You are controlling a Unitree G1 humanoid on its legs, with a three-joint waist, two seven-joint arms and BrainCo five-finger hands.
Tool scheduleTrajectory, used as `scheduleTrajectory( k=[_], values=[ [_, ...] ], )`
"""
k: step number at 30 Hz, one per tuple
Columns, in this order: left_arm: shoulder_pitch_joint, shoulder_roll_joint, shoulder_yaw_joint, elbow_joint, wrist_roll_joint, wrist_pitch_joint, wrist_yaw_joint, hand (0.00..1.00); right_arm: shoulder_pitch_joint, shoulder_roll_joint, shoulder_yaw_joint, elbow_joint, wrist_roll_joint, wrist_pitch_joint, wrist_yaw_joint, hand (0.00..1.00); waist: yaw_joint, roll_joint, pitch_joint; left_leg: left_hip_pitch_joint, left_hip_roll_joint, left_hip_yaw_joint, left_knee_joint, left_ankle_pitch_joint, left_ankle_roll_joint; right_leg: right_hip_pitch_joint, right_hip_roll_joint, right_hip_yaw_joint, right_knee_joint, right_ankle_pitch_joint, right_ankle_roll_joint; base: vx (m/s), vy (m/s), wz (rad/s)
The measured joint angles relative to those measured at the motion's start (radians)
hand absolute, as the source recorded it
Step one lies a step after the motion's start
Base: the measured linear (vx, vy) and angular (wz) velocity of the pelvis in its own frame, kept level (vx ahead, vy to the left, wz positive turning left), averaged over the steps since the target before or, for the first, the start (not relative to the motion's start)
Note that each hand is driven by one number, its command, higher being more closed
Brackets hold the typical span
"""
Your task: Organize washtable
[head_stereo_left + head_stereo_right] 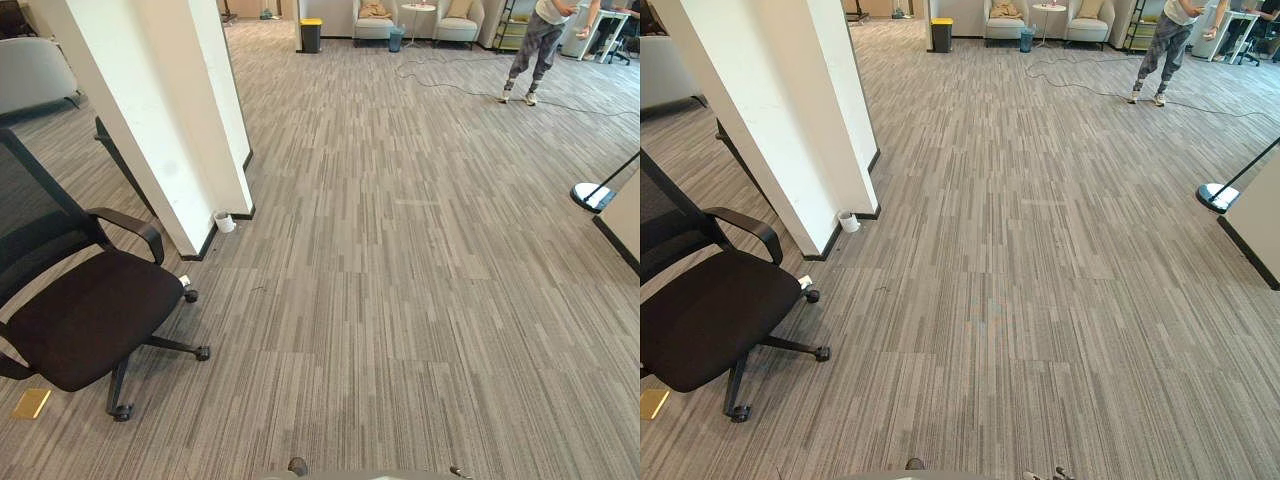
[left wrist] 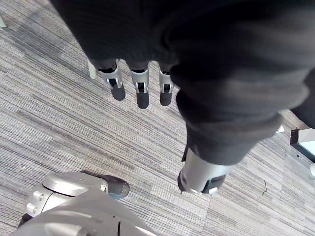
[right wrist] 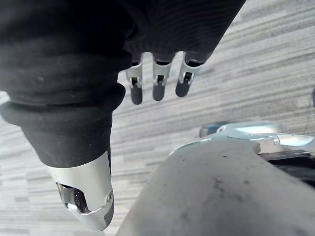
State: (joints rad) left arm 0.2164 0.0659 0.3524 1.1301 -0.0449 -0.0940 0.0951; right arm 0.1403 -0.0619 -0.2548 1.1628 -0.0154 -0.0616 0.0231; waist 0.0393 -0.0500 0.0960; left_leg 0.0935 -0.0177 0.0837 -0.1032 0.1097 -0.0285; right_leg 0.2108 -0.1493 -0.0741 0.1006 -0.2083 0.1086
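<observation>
The left hand (image 2: pixel 141 91) is hanging with its fingers straight and loose and its thumb apart, gripping nothing. The right hand (image 3: pixel 158 81) is hanging the same way, also carrying nothing. Grey striped carpet floor (image 1: pixel 400 300) is lying beneath both hands and stretching far ahead of them as a broad lane.

On the left hand's side, a black mesh office chair on castors (image 1: pixel 90 310) is standing close ahead. Past it a white square pillar (image 1: pixel 150 110) is edging the lane, with a small white cup (image 1: pixel 225 221) sitting at its base.

On the right hand's side, the white round base of a dark-poled stand (image 1: pixel 590 195) is resting near a wall edge. Far ahead of that hand, a person in grey patterned trousers (image 1: pixel 535 50) is standing, well apart from a black bin with a yellow lid (image 1: pixel 311 35).
</observation>
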Motion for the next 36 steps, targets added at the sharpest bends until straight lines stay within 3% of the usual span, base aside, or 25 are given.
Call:
scheduleTrajectory(
  k=[5, 6, 12, 20, 22, 24, 26, 27, 28, 29, 30, 31, 32, 34, 36],
  values=[
    [0.0, -0.003, 0.004, -0.019, 0.016, -0.001, 0.0, 0.0, 0.005, 0.0, 0.01, -0.012, 0.005, -0.003, -0.003, 0.0, 0.0, 0.001, 0.001, -0.048, 0.013, 0.004, 0.0, 0.001, -0.002, -0.045, 0.009, -0.002, 0.0, 0.001, -0.006, 0.0, -0.009, 0.01],
    [-0.003, -0.003, 0.004, -0.024, 0.019, -0.003, 0.0, 0.0, 0.006, -0.001, 0.024, -0.023, 0.006, -0.005, -0.008, 0.0, 0.001, -0.009, 0.011, -0.054, 0.015, 0.007, 0.0, 0.001, -0.002, -0.051, 0.01, -0.003, 0.0, 0.002, -0.005, -0.01, -0.043, 0.03],
    [-0.013, -0.003, 0.012, -0.044, 0.054, -0.005, 0.0, 0.0, 0.013, 0.009, 0.029, -0.05, 0.014, -0.009, -0.041, 0.0, 0.004, -0.016, 0.021, -0.099, 0.017, 0.013, 0.002, 0.004, 0.002, -0.094, 0.011, -0.005, -0.001, 0.004, -0.007, 0.02, -0.014, 0.0],
    [-0.023, -0.003, 0.01, -0.061, 0.06, -0.007, 0.001, 0.0, 0.013, 0.015, 0.022, -0.052, 0.014, -0.009, -0.045, 0.0, 0.009, -0.023, 0.025, -0.097, 0.024, 0.015, 0.009, -0.001, -0.002, -0.094, 0.017, -0.008, -0.002, 0.021, -0.008, 0.04, -0.014, 0.0],
    [-0.05, -0.003, 0.014, -0.065, 0.059, -0.006, 0.002, 0.0, 0.006, 0.014, 0.022, -0.057, 0.014, -0.009, -0.045, 0.0, 0.015, -0.023, 0.046, -0.155, 0.036, 0.009, 0.124, -0.058, -0.003, -0.099, 0.016, -0.008, 0.003, 0.038, -0.008, -0.08, 0.005, -0.04],
    [-0.065, -0.025, 0.035, -0.091, 0.057, -0.007, 0.002, 0.0, 0.007, 0.009, 0.014, -0.09, 0.019, -0.009, -0.046, 0.0, 0.032, -0.003, 0.051, -0.292, 0.077, 0.0, 0.386, -0.195, -0.006, -0.126, 0.041, -0.008, 0.01, 0.046, -0.009, -0.15, 0.034, -0.27],
    [-0.062, -0.041, 0.055, -0.106, 0.055, -0.007, 0.004, 0.0, -0.002, 0.013, -0.012, -0.119, 0.027, -0.01, -0.046, 0.0, 0.03, 0.013, 0.058, -0.355, 0.092, 0.002, 0.521, -0.268, -0.001, -0.146, 0.045, -0.011, 0.039, -0.001, -0.002, -0.11, 0.079, -0.21],
    [-0.068, -0.042, 0.067, -0.108, 0.054, -0.004, 0.007, 0.0, 0.002, 0.018, -0.043, -0.138, 0.035, -0.01, -0.044, 0.0, 0.027, 0.003, 0.063, -0.378, 0.084, 0.003, 0.597, -0.311, 0.011, -0.176, 0.026, -0.008, 0.106, -0.049, -0.003, -0.08, 0.205, -0.25],
    [-0.064, -0.046, 0.081, -0.108, 0.053, -0.002, 0.01, 0.0, 0.026, 0.03, -0.069, -0.14, 0.045, -0.01, -0.045, 0.0, 0.034, 0.004, 0.059, -0.37, 0.069, 0.008, 0.717, -0.365, 0.058, -0.181, -0.005, -0.003, 0.181, -0.084, 0.006, -0.02, 0.237, -0.23],
    [-0.056, -0.056, 0.08, -0.105, 0.053, -0.002, 0.011, 0.0, 0.039, 0.033, -0.076, -0.151, 0.049, -0.009, -0.044, 0.0, 0.034, 0.017, 0.055, -0.335, 0.065, 0.021, 0.721, -0.408, 0.054, -0.192, -0.016, -0.001, 0.261, -0.107, -0.002, 0.07, 0.298, -0.51],
    [-0.054, -0.053, 0.096, -0.088, 0.053, -0.002, 0.011, 0.0, 0.046, 0.027, -0.082, -0.179, 0.054, -0.011, -0.038, 0.0, 0.035, 0.019, 0.07, -0.295, 0.048, 0.039, 0.704, -0.49, 0.056, -0.313, -0.036, 0.034, 0.557, -0.122, -0.049, 0.06, 0.239, -0.49],
    [-0.053, -0.04, 0.105, -0.078, 0.054, 0.003, 0.012, 0.0, 0.05, 0.038, -0.09, -0.185, 0.054, -0.011, -0.038, 0.0, 0.025, 0.006, 0.069, -0.264, 0.032, 0.052, 0.684, -0.498, 0.06, -0.42, -0.049, 0.061, 0.76, -0.088, -0.093, 0.12, 0.239, -0.42],
    [-0.053, -0.037, 0.121, -0.08, 0.057, 0.004, 0.011, 0.0, 0.057, 0.06, -0.104, -0.185, 0.058, -0.013, -0.038, 0.0, 0.018, -0.012, 0.071, -0.204, 0.026, 0.063, 0.624, -0.497, 0.061, -0.487, -0.044, 0.055, 0.879, -0.078, -0.078, 0.13, 0.127, -0.11],
    [-0.058, -0.036, 0.134, -0.09, 0.057, 0.004, 0.005, 0.0, 0.082, 0.079, -0.116, -0.167, 0.063, -0.02, -0.039, 0.0, 0.015, -0.021, 0.064, -0.119, 0.02, 0.063, 0.519, -0.492, 0.052, -0.543, -0.037, -0.035, 0.853, -0.077, -0.079, 0.25, 0.124, -0.01],
    [-0.064, -0.043, 0.156, -0.09, 0.057, 0.003, -0.003, 0.0, 0.083, 0.076, -0.117, -0.168, 0.063, -0.023, -0.038, 0.0, 0.0, -0.019, 0.063, -0.095, 0.019, 0.053, 0.47, -0.486, 0.044, -0.587, -0.014, -0.101, 0.685, -0.072, -0.079, 0.3, 0.1, 0.05]
  ],
)
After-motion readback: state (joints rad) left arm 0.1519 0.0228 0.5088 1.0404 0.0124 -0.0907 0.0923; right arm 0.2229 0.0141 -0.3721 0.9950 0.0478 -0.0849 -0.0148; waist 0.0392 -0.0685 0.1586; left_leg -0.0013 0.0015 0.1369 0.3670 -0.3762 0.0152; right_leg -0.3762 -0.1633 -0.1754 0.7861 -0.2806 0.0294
